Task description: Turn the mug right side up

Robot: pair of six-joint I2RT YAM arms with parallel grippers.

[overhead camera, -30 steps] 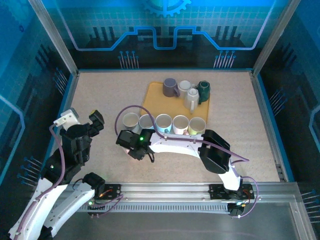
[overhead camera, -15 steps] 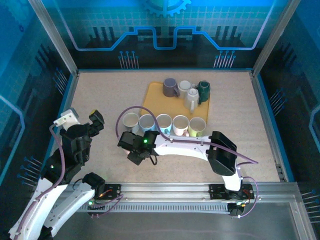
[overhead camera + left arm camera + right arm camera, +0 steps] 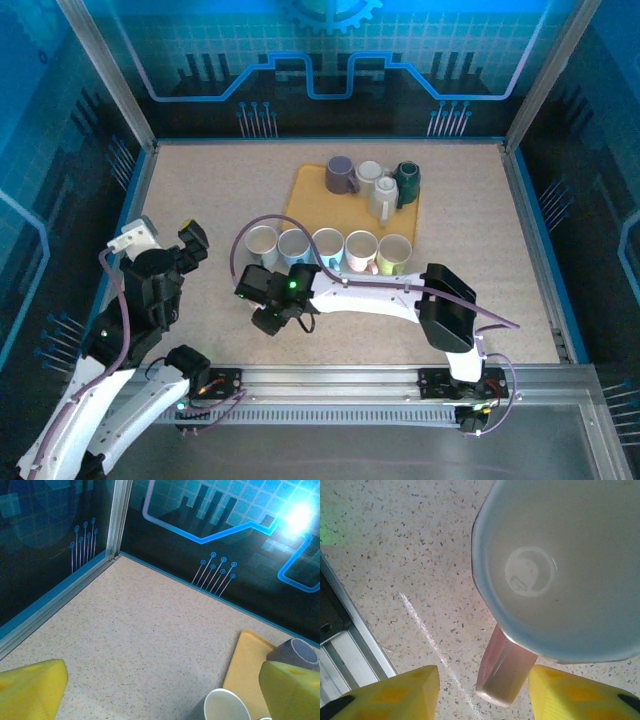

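Right gripper (image 3: 484, 676) poised over the mug (image 3: 540, 570), which we found standing mouth-up on the table (image 3: 395, 555) beside the tray (image 3: 305, 195) — the fingers (image 3: 395, 695) stood apart, flanking the pink handle (image 3: 505, 667) without gripping, so we judged the turn complete — while the left gripper (image 3: 160, 690) gaped idle.

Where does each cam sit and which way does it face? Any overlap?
Top external: above and behind the bases, looking down on the table; both arms show.
Left wrist: on the left gripper, facing the far left corner; yellow fingertips show.
Right wrist: on the right gripper, facing down into an upright mug; fingertips show.
Shared: top and left wrist see the tray and purple mug.
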